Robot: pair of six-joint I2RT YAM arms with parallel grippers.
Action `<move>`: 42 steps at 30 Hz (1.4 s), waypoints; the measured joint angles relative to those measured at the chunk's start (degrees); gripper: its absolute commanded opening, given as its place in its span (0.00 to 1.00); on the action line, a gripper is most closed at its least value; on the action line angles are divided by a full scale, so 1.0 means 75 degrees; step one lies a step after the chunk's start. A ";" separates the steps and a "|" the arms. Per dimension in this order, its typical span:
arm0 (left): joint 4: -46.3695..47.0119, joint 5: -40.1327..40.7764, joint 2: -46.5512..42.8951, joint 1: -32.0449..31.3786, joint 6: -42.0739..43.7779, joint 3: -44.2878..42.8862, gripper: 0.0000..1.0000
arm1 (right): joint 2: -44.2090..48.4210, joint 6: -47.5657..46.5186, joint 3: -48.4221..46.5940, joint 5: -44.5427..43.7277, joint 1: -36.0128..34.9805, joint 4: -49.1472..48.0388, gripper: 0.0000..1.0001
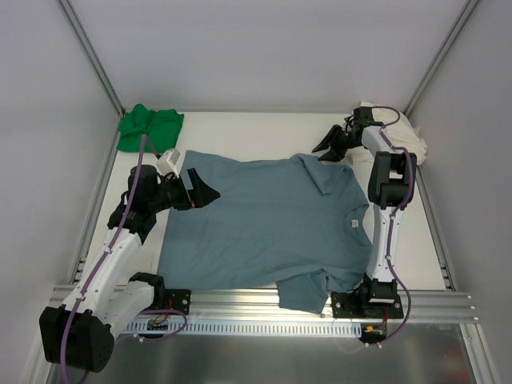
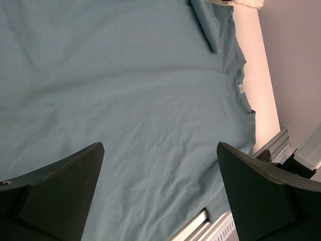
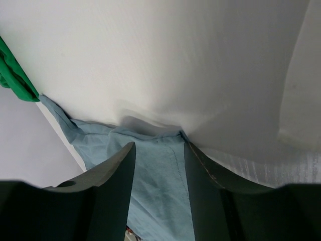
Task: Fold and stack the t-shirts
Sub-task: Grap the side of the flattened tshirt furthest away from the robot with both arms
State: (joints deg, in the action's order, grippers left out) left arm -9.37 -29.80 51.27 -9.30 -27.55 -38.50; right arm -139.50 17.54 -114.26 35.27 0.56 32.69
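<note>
The blue-grey t-shirt [image 1: 272, 224] lies spread flat across the middle of the desk [image 1: 240, 136]. Its collar is toward the right of the top view, with the small white neck tag [image 1: 350, 223] showing there. One sleeve is folded over onto the body at the upper centre. The other sleeve hangs over the metal rail [image 1: 240, 300] at the bottom of the frame.

The green t-shirt [image 1: 150, 126] sits crumpled in the upper left corner, almost touching the blue-grey one. The cream-white t-shirt [image 1: 408, 136] is bunched in the upper right corner.

The left gripper [image 1: 204, 186] hovers over the left edge of the blue-grey t-shirt. Its jaws are spread as wide as they go and hold nothing; its wrist view shows only flat cloth between them.

The right gripper [image 1: 326, 147] is in the upper right, just beside the cream-white t-shirt, at the folded sleeve. Its jaws stand roughly halfway apart over the sleeve's hem. Blue-grey cloth shows in the gap, but I cannot tell whether the fingertips touch it.
</note>
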 measured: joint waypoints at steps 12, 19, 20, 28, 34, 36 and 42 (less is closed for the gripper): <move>-0.0035 0.0041 -0.0015 0.0000 -0.0006 0.0000 0.99 | -0.0125 -0.0067 -0.0259 0.0131 -0.0009 0.0353 0.58; -0.0096 0.0073 -0.0361 0.0000 -0.0015 0.0006 0.99 | -0.0035 -0.0318 -0.0259 -0.0233 -0.0096 0.0740 0.58; -0.0096 0.0087 -0.0411 0.0000 -0.0017 0.0006 0.99 | 0.0073 -0.0405 -0.0166 -0.0425 -0.0149 0.0769 0.58; -0.0230 0.0195 -0.0551 0.0000 -0.0032 0.0006 0.99 | 0.0370 -0.1189 -0.0035 -0.1792 -0.0691 0.1463 0.20; -0.0458 0.0254 -0.0743 0.0000 -0.0026 0.0006 0.99 | 0.0443 -0.1343 0.0160 -0.1926 -0.0822 0.1530 0.04; -0.0493 0.0256 -0.0778 0.0000 -0.0023 0.0006 0.99 | 0.0618 -0.1378 0.0417 -0.1979 -0.0857 0.1475 0.03; -0.0530 0.0259 -0.0804 0.0000 -0.0023 0.0006 0.99 | 0.1209 -0.1501 0.1154 -0.2075 -0.1064 0.1306 0.02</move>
State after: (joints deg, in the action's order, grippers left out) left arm -13.34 -27.86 45.23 -9.30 -27.73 -38.46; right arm -130.43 6.28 -105.60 19.70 -7.42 42.48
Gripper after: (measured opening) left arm 0.986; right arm 0.026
